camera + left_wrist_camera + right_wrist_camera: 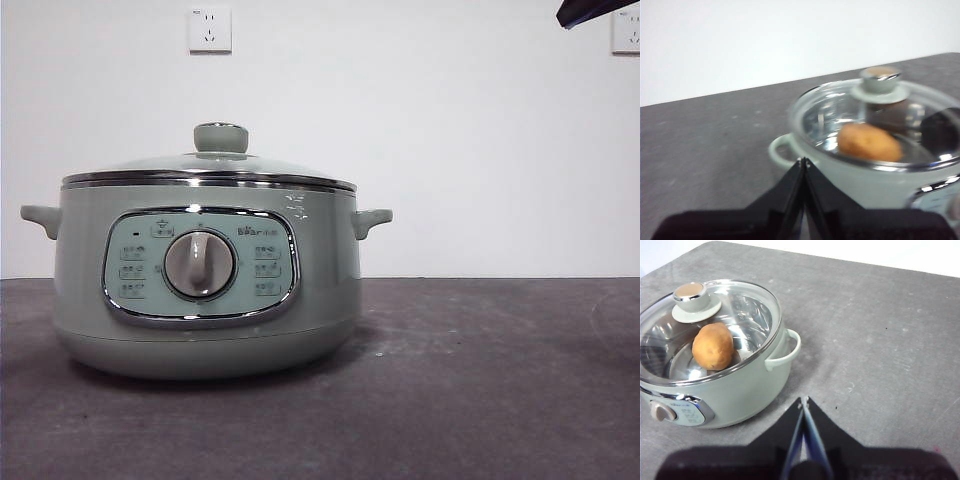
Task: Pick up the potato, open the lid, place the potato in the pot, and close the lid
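While the large round sage-green electric pot [207, 290] stands on the left half of the dark grey tabletop [480, 380], its domed glass lid [740, 315] with the chrome rim sits seated on it, and the oval orange-brown potato [713, 345] lies inside on the shiny bottom, seen through the glass just beside the pale green knob [692, 296]. Judged from this, the task looks finished and only a retreat of the arms is left. Seen from the left wrist, the left pincer [804, 162] has its jaws pressed together with nothing between them, poised above the tabletop close to the pot's stubby side handle [780, 150]. Further right, the right pincer [804, 402] is likewise closed and empty, over the tabletop beyond the other handle [787, 347], a little farther from the pot. The potato's long axis runs roughly along the line from one handle to the other; the left arm seems nearer to it.
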